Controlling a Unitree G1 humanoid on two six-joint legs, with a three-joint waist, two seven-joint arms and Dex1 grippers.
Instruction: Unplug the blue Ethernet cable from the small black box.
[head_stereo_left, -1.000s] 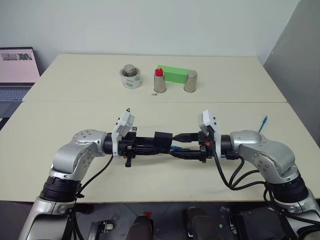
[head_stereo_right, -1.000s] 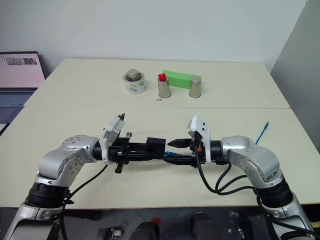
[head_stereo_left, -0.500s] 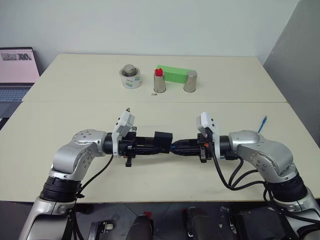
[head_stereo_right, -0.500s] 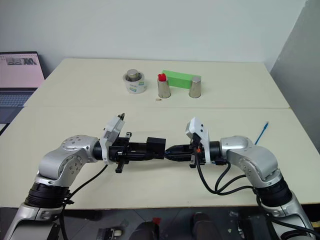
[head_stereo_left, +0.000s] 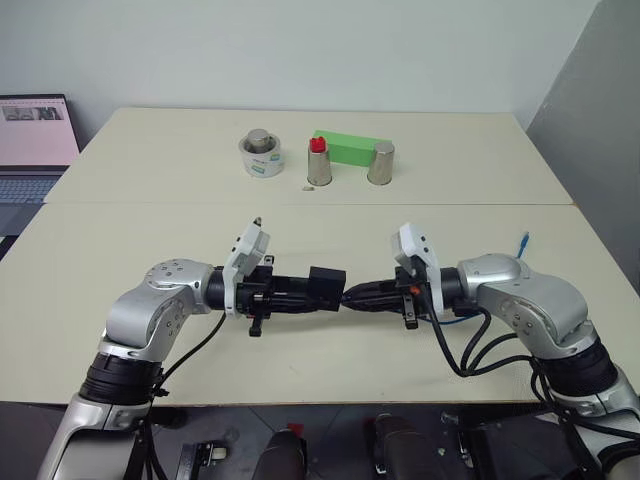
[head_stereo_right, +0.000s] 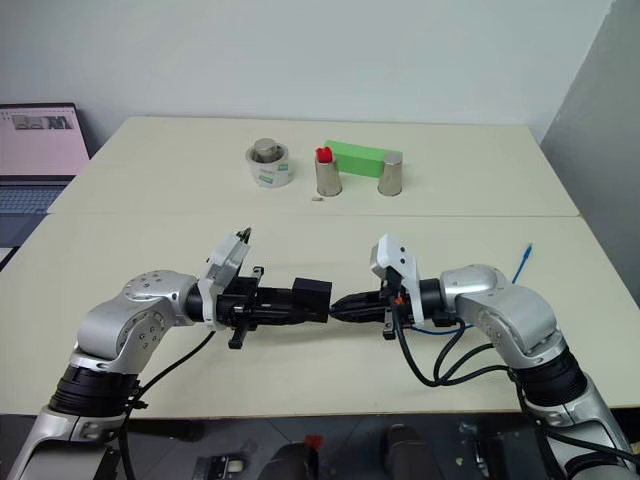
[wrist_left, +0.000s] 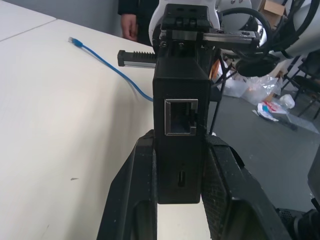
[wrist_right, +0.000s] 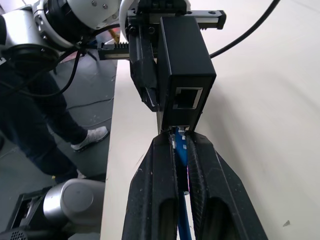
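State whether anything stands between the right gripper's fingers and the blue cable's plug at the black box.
Nothing visible does. The right gripper is shut on the thin blue Ethernet cable just behind its pale plug, right beside the small matte-black box clamped in the left gripper.

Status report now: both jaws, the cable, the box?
Left gripper shut on small black box. Right gripper shut on blue Ethernet cable at its plug. Plug still in port; nothing between.

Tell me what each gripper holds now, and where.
Left gripper clamps the small black box by its sides. Right gripper pinches the blue Ethernet cable just behind its plug.
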